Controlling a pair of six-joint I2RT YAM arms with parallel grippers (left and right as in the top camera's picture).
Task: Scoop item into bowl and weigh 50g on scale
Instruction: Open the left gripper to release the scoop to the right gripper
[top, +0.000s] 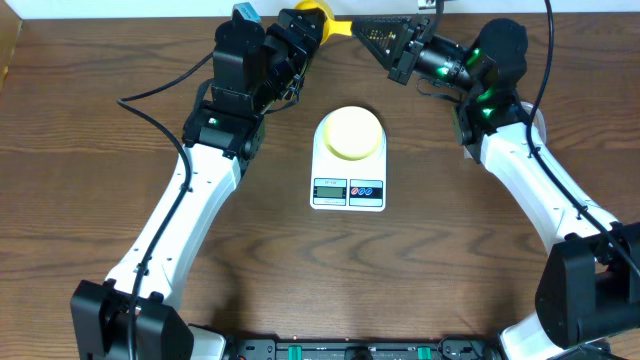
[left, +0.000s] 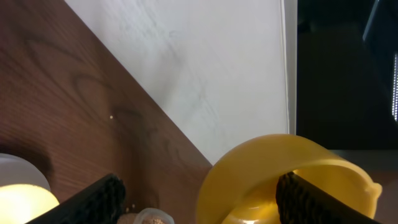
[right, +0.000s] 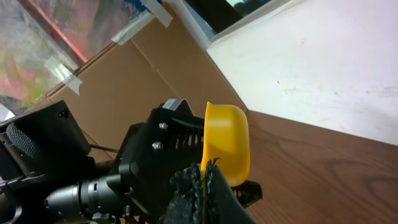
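The pale yellow bowl (top: 352, 132) sits on the round platform of the white scale (top: 348, 190) at mid-table; its rim also shows in the left wrist view (left: 18, 202). My right gripper (top: 378, 35) (right: 202, 180) is shut on the thin handle of the bright yellow scoop (top: 312, 12) (right: 227, 140), which is held at the table's far edge. My left gripper (top: 297, 42) (left: 199, 202) is open beside the scoop cup (left: 273, 174). A corner of the clear tub (left: 152, 216) with tan beans (left: 149, 221) shows between its fingers. In the overhead view the tub is hidden under the right arm.
A white wall (left: 205, 68) runs along the table's far edge, close behind both grippers. Cardboard (right: 137, 81) stands behind the left arm. A few loose beans (left: 129, 208) lie on the wood by the tub. Bare wooden table (top: 330, 280) lies in front of the scale.
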